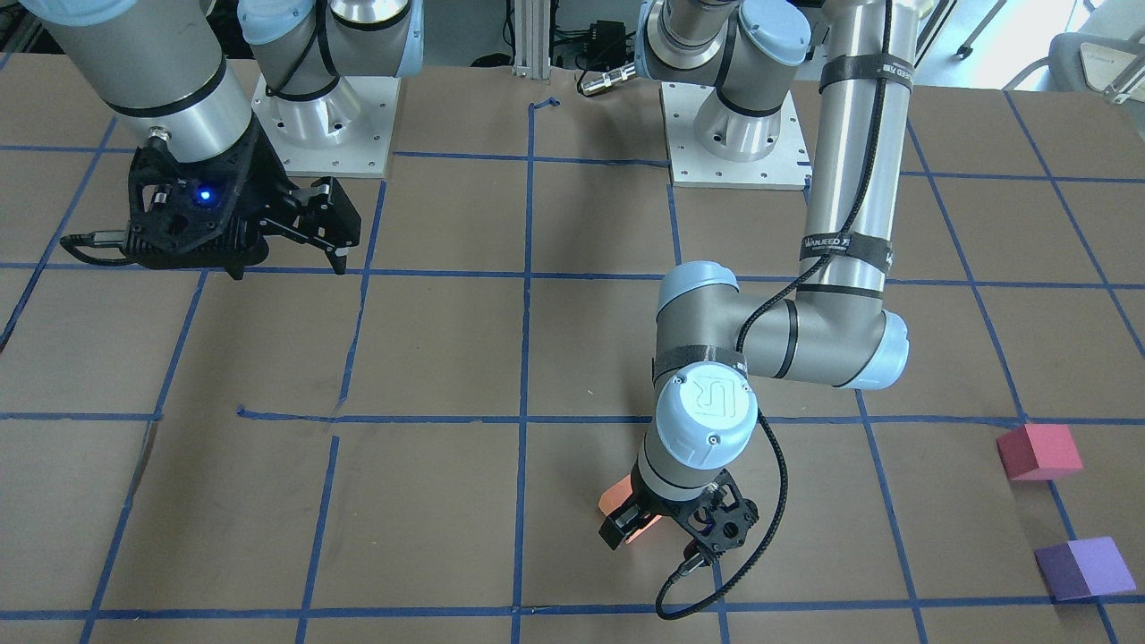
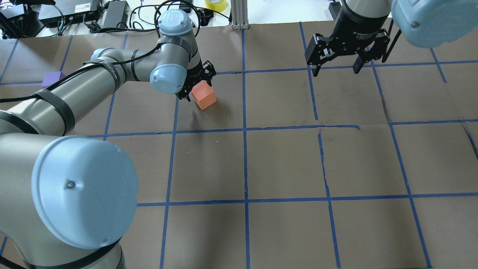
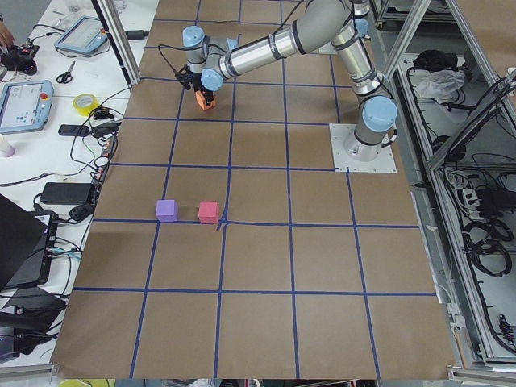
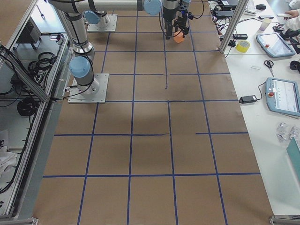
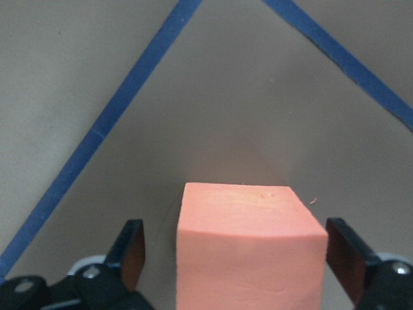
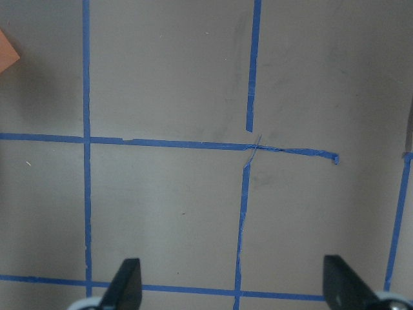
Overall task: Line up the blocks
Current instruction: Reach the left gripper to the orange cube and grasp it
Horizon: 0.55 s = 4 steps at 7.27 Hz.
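Note:
The orange block [image 2: 204, 96] rests on the brown paper, and also shows in the front view [image 1: 619, 495] and the left wrist view [image 5: 248, 252]. My left gripper [image 2: 195, 84] is open and straddles it, with a finger [image 5: 131, 253] on each side and a small gap on the left. The pinkish-red block [image 1: 1039, 452] and the purple block [image 1: 1082, 568] sit side by side, far off on my left side; they also show in the exterior left view [image 3: 208, 212] [image 3: 166, 210]. My right gripper [image 2: 336, 67] is open and empty, above the table.
Blue tape lines [image 2: 244, 129] form a grid on the brown paper. Two arm base plates [image 1: 326, 125] [image 1: 738, 134] stand at the robot's edge. A corner of the orange block [image 6: 6, 55] shows in the right wrist view. Cables and a tape roll [image 4: 243, 46] lie beyond the far edge.

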Available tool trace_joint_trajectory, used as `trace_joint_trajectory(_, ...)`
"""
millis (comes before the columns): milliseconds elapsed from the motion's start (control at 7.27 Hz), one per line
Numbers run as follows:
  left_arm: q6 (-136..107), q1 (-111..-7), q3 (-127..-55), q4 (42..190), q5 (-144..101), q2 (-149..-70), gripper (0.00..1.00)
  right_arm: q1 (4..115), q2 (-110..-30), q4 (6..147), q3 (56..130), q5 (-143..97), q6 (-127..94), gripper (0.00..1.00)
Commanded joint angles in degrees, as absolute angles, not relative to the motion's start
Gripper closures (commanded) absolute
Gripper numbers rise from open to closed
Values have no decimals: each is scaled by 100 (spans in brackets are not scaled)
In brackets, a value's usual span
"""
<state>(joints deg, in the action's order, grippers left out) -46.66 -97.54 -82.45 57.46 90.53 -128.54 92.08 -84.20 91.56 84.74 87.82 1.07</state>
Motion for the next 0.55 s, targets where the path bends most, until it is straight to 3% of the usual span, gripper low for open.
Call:
trace_joint_trajectory(0,-4615,-9765,-8262,5739,9061,-12894,0,9185,-8499,9457,8499,8780,105,0)
trace_joint_trajectory(275,-4623,-9756,-8244,5722,9044,-12894,3,9193,-8639,9483,8473,8806,106,0)
trace_joint_trajectory(412,-4571,-9756,-8244,5722,9053,-12894,22,9193,-8753,9379,8542,8859,105,0)
